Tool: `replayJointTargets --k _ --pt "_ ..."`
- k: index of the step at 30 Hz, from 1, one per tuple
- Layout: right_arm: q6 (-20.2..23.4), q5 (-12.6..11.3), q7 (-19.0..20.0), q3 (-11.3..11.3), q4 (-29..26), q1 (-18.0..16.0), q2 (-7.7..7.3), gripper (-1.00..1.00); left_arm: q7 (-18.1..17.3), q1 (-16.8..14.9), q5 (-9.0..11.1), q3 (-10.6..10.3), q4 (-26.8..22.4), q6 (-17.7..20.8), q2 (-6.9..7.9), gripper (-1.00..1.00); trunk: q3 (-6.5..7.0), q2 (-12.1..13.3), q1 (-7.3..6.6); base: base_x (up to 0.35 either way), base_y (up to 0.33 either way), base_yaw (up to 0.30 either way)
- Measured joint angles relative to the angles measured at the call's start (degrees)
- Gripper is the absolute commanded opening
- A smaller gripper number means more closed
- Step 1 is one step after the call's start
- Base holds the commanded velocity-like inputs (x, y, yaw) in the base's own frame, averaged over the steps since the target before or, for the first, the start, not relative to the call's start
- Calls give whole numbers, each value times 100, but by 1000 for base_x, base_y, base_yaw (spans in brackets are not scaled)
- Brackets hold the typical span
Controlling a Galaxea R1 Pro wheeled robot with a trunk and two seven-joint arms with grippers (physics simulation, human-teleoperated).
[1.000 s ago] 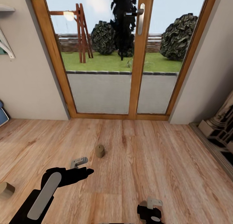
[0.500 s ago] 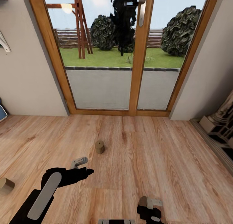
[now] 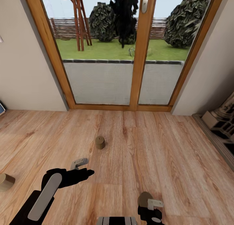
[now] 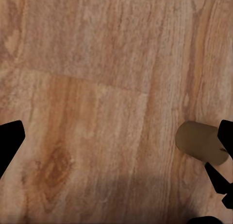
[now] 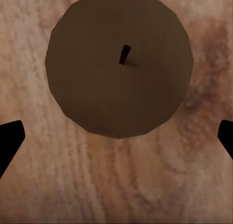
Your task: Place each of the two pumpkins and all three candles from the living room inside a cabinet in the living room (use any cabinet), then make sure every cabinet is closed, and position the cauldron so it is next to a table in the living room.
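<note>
tan candles [image 3: 99, 142], streaky honey-brown wood floor [image 3: 169, 160], black claws [image 3: 83, 168]

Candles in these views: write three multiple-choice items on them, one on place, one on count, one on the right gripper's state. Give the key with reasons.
1. The upright candle stands:
A. on the wooden floor before the glass door
B. on a shelf
C. inside a cabinet

2. Candles in the head view:
A. one
B. two
C. three

3. The right gripper is:
A. shut on a candle
B. open over a candle
C. shut on a pumpkin

Key:
1 A, it stands on bare boards short of the door.
2 C, one mid-floor, the left-edge candle, and the near candle by the right gripper.
3 B, the right wrist view shows the fingertips wide apart, with the candle's wick end ahead of them.
</note>
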Motion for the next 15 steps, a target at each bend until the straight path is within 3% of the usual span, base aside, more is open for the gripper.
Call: replayJointTargets --k 7,15 --pt "0 0 0 0 0 0 0 100 0 0 1 1 0 0 -10 100 -23 -2 2 0 0 0" --pt "0 -6 -3 0 0 0 0 100 0 0 1 -5 1 -3 -17 100 -200 -12 23 0 0 0"
